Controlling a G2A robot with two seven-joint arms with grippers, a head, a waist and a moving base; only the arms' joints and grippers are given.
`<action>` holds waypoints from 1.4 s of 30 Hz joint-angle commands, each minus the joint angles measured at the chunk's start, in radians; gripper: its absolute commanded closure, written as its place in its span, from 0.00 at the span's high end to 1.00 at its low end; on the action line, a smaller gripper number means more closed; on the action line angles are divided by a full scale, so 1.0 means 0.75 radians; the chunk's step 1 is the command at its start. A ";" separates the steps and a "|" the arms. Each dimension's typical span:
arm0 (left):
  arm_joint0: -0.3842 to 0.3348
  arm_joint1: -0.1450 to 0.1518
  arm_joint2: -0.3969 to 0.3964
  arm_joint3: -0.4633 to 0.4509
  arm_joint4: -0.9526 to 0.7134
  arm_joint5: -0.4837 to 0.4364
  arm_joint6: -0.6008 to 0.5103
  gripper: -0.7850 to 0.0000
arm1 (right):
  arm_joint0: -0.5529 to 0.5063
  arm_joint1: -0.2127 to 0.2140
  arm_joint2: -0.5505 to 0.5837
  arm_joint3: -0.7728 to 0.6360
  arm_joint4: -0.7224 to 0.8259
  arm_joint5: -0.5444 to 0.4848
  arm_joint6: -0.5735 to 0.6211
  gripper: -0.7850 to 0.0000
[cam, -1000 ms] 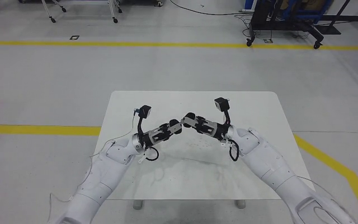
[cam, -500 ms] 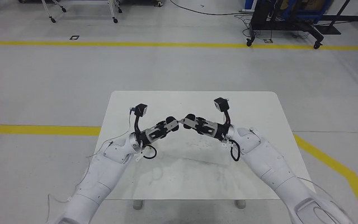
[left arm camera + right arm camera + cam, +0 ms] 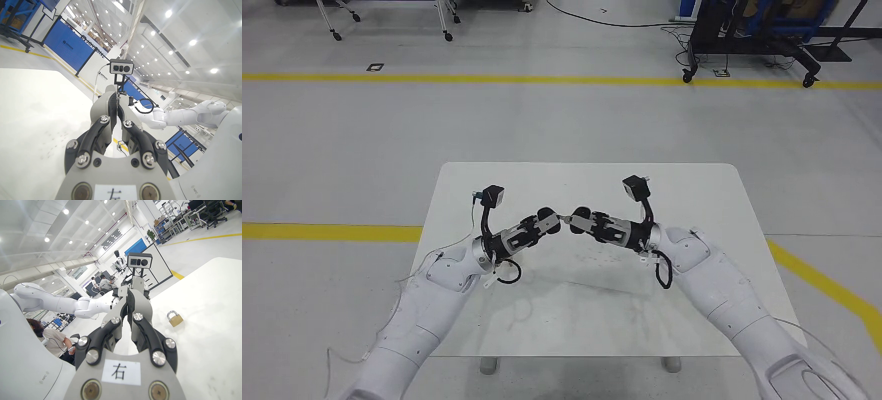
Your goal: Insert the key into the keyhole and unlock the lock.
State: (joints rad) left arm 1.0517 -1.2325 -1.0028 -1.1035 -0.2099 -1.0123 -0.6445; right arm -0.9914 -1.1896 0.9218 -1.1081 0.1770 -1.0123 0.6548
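Observation:
A small brass padlock [image 3: 174,319] with a silver shackle lies flat on the white table [image 3: 692,190], off to the side of my right gripper [image 3: 129,300]. Both grippers hover above the middle of the table, tip to tip. My left gripper [image 3: 117,102] has its ribbed pads pressed together, and so does the right one. From above, the left gripper [image 3: 555,219] and the right gripper [image 3: 570,219] meet nose to nose. Whether anything thin sits between either pair of pads is hidden.
The tabletop around the arms is bare white with faint scuff marks [image 3: 51,140]. Its far edge and rounded corners border grey floor with yellow lines [image 3: 542,78]. A black wheeled rack [image 3: 752,45] stands far back on the right.
The left wrist has swung a little to the left and away, and the right gripper has followed it, so their meeting point has shifted slightly left. Both stay shut.

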 commanded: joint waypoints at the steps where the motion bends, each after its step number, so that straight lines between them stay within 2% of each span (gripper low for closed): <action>1: 0.001 0.000 0.000 -0.001 0.002 0.000 0.002 0.00 | -0.002 -0.002 0.009 0.001 -0.005 0.000 0.006 0.00; 5: 0.002 -0.001 -0.002 -0.003 0.010 0.000 0.007 0.00 | -0.008 -0.008 0.021 -0.001 -0.014 0.000 0.019 0.00; 6: 0.002 -0.002 -0.002 -0.005 0.010 0.000 0.008 0.03 | -0.009 -0.009 0.024 -0.001 -0.015 0.000 0.021 0.00; 7: 0.003 -0.002 -0.002 -0.005 0.011 0.000 0.008 0.21 | -0.010 -0.011 0.027 -0.001 -0.016 0.000 0.024 0.00; 8: 0.003 -0.002 -0.002 -0.005 0.011 0.000 0.009 0.32 | -0.011 -0.012 0.030 0.000 -0.016 0.000 0.027 0.00; 11: 0.004 -0.003 -0.001 -0.007 0.007 0.000 0.008 0.45 | -0.015 -0.016 0.039 0.000 -0.013 0.000 0.032 0.00; 14: 0.004 -0.003 -0.001 -0.009 -0.001 0.000 0.002 0.40 | -0.017 -0.020 0.047 0.002 -0.010 0.000 0.042 0.00; 18: 0.005 -0.003 -0.003 -0.010 -0.009 0.000 -0.006 0.27 | -0.018 -0.026 0.053 0.006 -0.007 0.000 0.063 0.00; 20: 0.005 -0.003 -0.005 -0.012 -0.011 0.000 -0.009 0.19 | -0.018 -0.028 0.056 0.008 -0.003 0.000 0.073 0.00; 23: 0.006 -0.003 -0.008 -0.012 -0.009 0.000 -0.015 0.00 | -0.017 -0.033 0.059 0.014 0.003 0.000 0.090 0.00; 31: 0.007 -0.004 -0.013 -0.014 -0.002 0.000 -0.018 0.00 | -0.015 -0.043 0.069 0.022 0.015 0.000 0.136 0.00; 32: 0.007 -0.004 -0.013 -0.014 0.002 0.000 -0.018 0.00 | -0.015 -0.044 0.071 0.024 0.015 0.000 0.142 0.16; 33: 0.007 -0.004 -0.013 -0.014 0.006 0.000 -0.017 0.00 | -0.015 -0.045 0.072 0.026 0.018 0.000 0.145 0.38; 34: 0.008 -0.005 -0.013 -0.015 0.008 0.000 -0.015 0.00 | -0.015 -0.046 0.074 0.028 0.020 0.000 0.148 0.47; 36: 0.008 -0.005 -0.014 -0.016 0.018 0.000 -0.012 0.00 | -0.015 -0.049 0.079 0.031 0.020 0.000 0.153 0.54; 42: 0.012 -0.007 -0.014 -0.023 0.047 0.000 -0.001 0.00 | -0.016 -0.056 0.089 0.038 0.023 0.000 0.168 0.47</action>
State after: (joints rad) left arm 1.0606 -1.2375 -1.0136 -1.1204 -0.1788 -1.0123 -0.6457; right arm -1.0030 -1.2306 0.9874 -1.0800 0.1937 -1.0123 0.7792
